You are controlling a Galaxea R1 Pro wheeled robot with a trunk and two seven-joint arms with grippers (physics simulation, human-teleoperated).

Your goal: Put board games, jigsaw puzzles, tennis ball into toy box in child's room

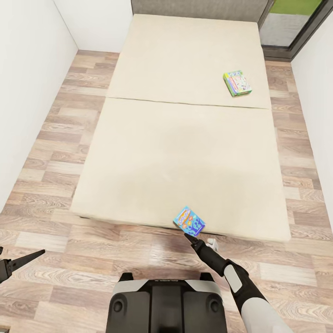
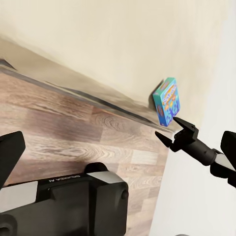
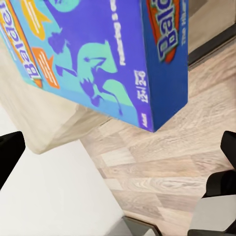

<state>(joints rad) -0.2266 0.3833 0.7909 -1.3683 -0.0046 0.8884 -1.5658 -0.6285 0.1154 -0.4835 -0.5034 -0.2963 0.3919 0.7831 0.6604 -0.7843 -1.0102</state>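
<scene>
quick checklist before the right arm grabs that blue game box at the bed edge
1. Blue game box lies at the near edge of the bed, within view: ok.
2. Right gripper points at the box, just short of it: ok.
3. Right gripper open: ok, fingers spread.
4. Contact with the box: not ok, a gap remains.
5. Left gripper is off to the side over the floor: ok.
6. Green game box waits further up the bed: ok.

One board game (image 1: pixel 190 221) sits at the bed's (image 1: pixel 152 152) near edge around its middle, another (image 1: pixel 237 83) near the far right edge.
</scene>
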